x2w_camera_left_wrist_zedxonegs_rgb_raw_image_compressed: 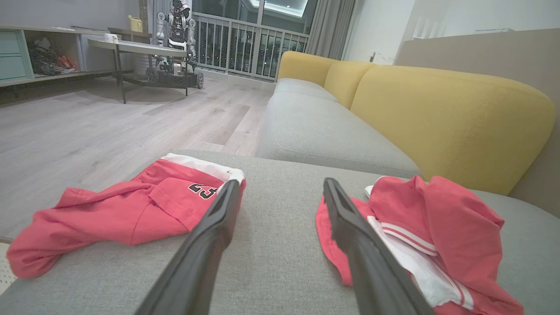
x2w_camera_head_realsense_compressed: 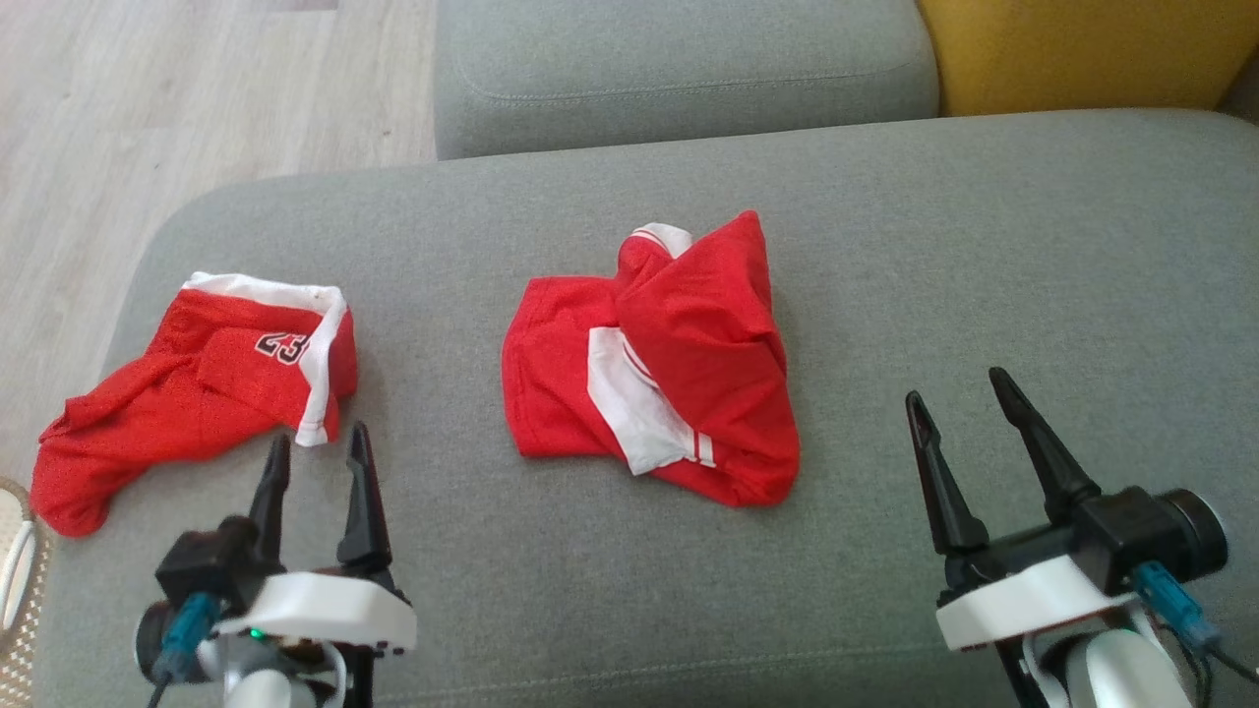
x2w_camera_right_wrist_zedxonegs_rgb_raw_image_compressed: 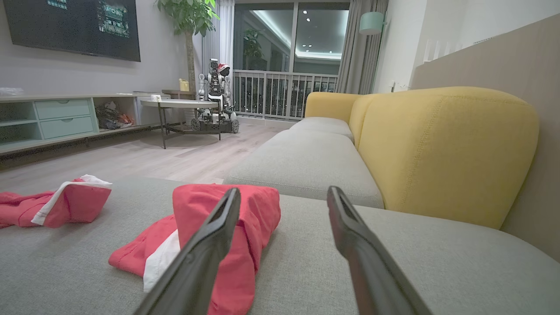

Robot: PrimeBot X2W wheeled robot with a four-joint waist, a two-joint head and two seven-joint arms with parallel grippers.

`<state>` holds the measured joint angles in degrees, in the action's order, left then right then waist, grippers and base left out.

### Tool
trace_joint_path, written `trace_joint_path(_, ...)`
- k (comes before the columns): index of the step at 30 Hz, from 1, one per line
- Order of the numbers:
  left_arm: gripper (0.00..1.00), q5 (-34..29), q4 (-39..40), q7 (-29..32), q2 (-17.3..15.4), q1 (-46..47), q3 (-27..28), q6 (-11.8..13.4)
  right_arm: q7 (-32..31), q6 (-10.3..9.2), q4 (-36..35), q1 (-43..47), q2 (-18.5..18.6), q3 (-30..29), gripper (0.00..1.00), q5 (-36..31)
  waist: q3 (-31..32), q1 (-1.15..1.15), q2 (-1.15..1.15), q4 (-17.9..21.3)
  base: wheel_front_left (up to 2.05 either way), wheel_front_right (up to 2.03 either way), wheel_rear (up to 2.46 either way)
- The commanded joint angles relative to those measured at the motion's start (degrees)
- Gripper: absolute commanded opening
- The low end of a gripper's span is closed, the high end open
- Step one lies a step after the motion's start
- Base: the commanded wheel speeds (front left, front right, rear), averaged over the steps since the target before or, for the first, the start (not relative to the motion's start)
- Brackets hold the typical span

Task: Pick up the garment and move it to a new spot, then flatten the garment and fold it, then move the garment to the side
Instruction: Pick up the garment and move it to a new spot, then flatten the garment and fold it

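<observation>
A crumpled red garment (x2w_camera_head_realsense_compressed: 197, 393) with a white band and the number 23 lies at the left end of the grey seat cushion (x2w_camera_head_realsense_compressed: 885, 246), one end drooping over the edge. My left gripper (x2w_camera_head_realsense_compressed: 320, 434) stands open just in front of its right corner, with nothing between the fingers; the left wrist view shows this garment (x2w_camera_left_wrist_zedxonegs_rgb_raw_image_compressed: 131, 210) beside the left fingertip of that gripper (x2w_camera_left_wrist_zedxonegs_rgb_raw_image_compressed: 281, 181). A second red and white garment (x2w_camera_head_realsense_compressed: 679, 364) lies bunched mid-cushion. My right gripper (x2w_camera_head_realsense_compressed: 956, 385) hovers open to its right, holding nothing.
A yellow backrest (x2w_camera_head_realsense_compressed: 1082, 49) borders the cushion's far right, and another grey cushion (x2w_camera_head_realsense_compressed: 689, 69) lies beyond. Wooden floor (x2w_camera_head_realsense_compressed: 148, 98) lies to the left. A woven basket rim (x2w_camera_head_realsense_compressed: 15, 570) shows at the lower left edge. Bare cushion lies between and right of the garments.
</observation>
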<state>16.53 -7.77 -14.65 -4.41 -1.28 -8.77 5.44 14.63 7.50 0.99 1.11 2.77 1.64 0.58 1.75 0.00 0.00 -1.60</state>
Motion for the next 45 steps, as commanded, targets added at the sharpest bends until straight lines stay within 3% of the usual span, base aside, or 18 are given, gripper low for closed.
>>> trace_joint_path(1, 1.0, -0.61, 2.2, -0.34, 0.37, 2.13, 1.99, -0.56, 0.37, -0.01, -1.83, -1.27, 0.1, 0.88, 1.0, 0.44, 0.01, 0.0, 0.0, -0.08, 0.0, 0.0, 0.0)
trace_joint_path(8, 1.0, -2.6, 1.71, -0.34, 1.24, 2.07, 1.41, -1.96, 0.37, -0.01, -1.58, -0.69, 0.1, 1.59, 1.0, 2.04, -0.15, 0.0, 0.0, -1.13, 0.0, 0.0, 0.0)
trace_joint_path(15, 1.0, -1.51, 0.97, -0.34, 1.5, 2.3, -1.21, -1.67, -0.82, -0.01, 1.73, -2.97, 0.1, 8.82, 1.0, 0.45, -1.89, 0.0, 0.0, -5.0, 0.0, 0.0, 0.0)
trace_joint_path(23, 1.0, 2.09, 1.07, -0.35, 1.52, 5.6, -6.04, 0.11, -2.89, -0.01, 13.53, -11.73, 0.1, 15.88, 1.0, -2.17, -7.45, 0.0, 0.0, -13.03, 0.0, 0.0, 0.0)
trace_joint_path(31, 1.0, 4.3, 1.75, -0.35, 1.53, 7.78, -8.37, 1.42, -2.86, -0.01, 28.03, -20.74, 0.1, 12.76, 1.0, -2.32, -10.94, 0.0, 0.0, -18.77, 0.0, 0.0, 0.0)
trace_joint_path(39, 1.0, 5.31, 2.05, -0.35, 1.53, 8.53, -8.88, 1.91, -2.39, -0.01, 38.2, -25.67, 0.1, 8.37, 1.0, 0.53, -12.27, 0.0, 0.0, -20.82, 0.0, 0.0, 0.0)
trace_joint_path(40, 1.0, 5.35, 2.11, -0.35, 1.53, 8.64, -9.03, 1.92, -2.46, -0.01, 39.27, -26.08, 0.1, 7.91, 0.76, 1.12, -12.39, 0.0, 0.0, -20.97, 0.0, 0.0, 0.0)
trace_joint_path(41, 1.0, 5.38, 2.17, -0.35, 1.53, 8.73, -9.1, 1.96, -2.34, -0.01, 40.1, -26.53, 0.1, 7.69, 0.0, 1.16, -12.48, 0.0, 0.0, -21.04, 0.0, 0.0, 0.0)
trace_joint_path(45, 1.0, 5.48, 2.25, -0.35, 1.53, 8.84, -9.12, 2.21, -1.46, -0.01, 42.26, -27.79, 0.1, 7.31, 0.0, 1.34, -12.47, 0.0, 0.0, -20.94, 0.0, 0.0, 0.0)
